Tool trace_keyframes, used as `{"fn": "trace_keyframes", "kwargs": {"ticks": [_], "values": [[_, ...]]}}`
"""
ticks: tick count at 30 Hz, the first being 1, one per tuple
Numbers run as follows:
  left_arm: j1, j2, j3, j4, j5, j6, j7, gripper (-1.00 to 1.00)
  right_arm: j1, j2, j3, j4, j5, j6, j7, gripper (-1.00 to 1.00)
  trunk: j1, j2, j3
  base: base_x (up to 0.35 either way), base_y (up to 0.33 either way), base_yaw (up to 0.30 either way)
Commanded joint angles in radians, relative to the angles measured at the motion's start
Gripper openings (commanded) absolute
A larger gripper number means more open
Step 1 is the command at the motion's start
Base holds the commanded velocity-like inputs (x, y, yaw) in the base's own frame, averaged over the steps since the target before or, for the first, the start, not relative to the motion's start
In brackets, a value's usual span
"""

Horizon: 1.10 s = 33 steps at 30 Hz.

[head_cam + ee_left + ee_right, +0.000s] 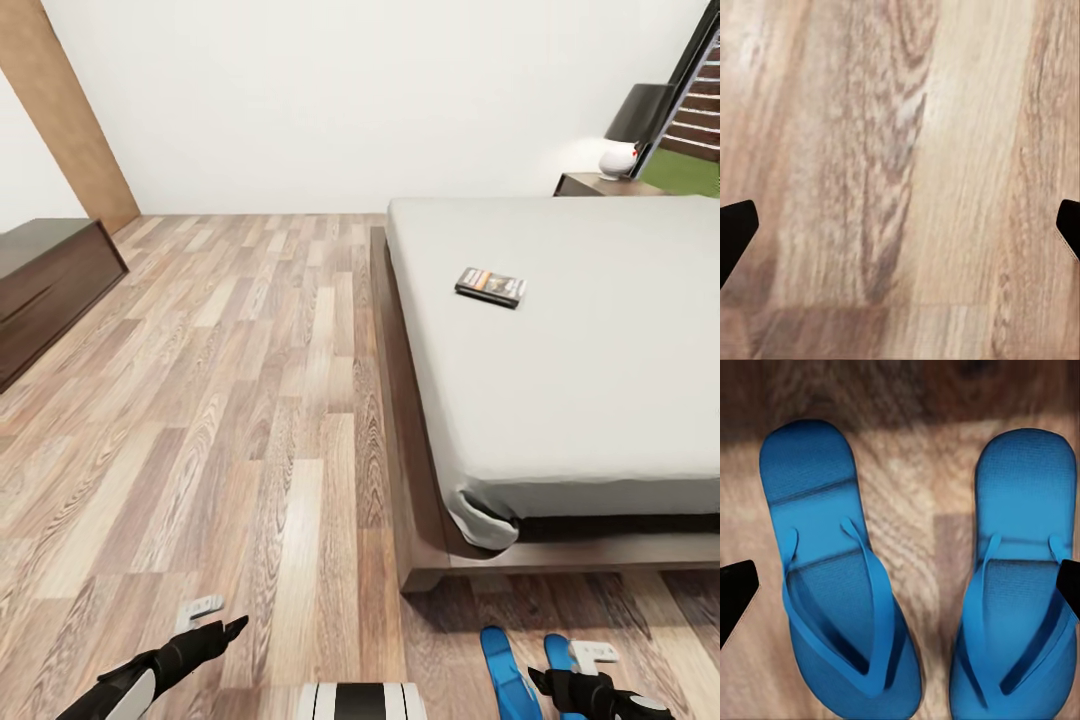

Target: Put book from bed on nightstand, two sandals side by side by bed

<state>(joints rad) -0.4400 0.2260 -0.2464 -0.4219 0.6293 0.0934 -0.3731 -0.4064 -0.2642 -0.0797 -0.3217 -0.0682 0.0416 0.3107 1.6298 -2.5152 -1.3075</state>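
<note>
book (491, 286) on bed (600, 420), sandals (840, 577) side by side on floor (250, 400)

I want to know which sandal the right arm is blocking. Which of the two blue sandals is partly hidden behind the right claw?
The sandal nearer the right claw: the right-hand sandal. The left-hand sandal lies uncovered beside it.

book (491, 286) on bed (560, 380), sandals (505, 672) beside frame

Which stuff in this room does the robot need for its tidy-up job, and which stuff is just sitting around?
For the job:
- book lying on the bed
- two blue sandals, side by side on the floor by the bed's foot
- nightstand beside the bed

Just sitting around:
- lamp on the nightstand
- long dark dresser by the wall
</note>
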Motion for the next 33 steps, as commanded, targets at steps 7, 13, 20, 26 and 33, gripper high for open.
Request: {"fn": "trace_keyframes", "kwargs": {"ticks": [7,13,20,26,33], "values": [[0.000,0.000,-0.004,0.000,0.010,0.006,-0.001,1.00,0.000,0.000,-0.006,0.000,-0.007,0.004,0.007,1.00,-0.003,0.001,0.027,0.000,0.000,0.000],[0.000,-0.011,-0.004,0.001,0.010,0.006,-0.001,1.00,0.000,0.001,-0.004,0.022,-0.008,0.004,0.006,1.00,-0.006,0.003,0.050,0.000,0.000,0.000],[0.000,-0.046,-0.005,0.015,0.007,0.007,0.015,1.00,0.000,0.081,-0.004,0.107,0.000,0.003,0.003,1.00,-0.009,0.004,0.077,0.000,0.000,0.000],[0.000,-0.077,-0.005,0.050,0.002,0.006,0.097,1.00,0.000,0.126,-0.005,0.115,0.001,0.003,0.002,1.00,-0.012,0.006,0.100,0.000,0.000,0.000],[0.001,-0.080,-0.005,0.082,-0.003,0.006,0.111,1.00,0.000,0.129,-0.005,0.115,-0.001,0.003,0.002,1.00,-0.015,0.007,0.127,0.000,0.000,0.000]]}}
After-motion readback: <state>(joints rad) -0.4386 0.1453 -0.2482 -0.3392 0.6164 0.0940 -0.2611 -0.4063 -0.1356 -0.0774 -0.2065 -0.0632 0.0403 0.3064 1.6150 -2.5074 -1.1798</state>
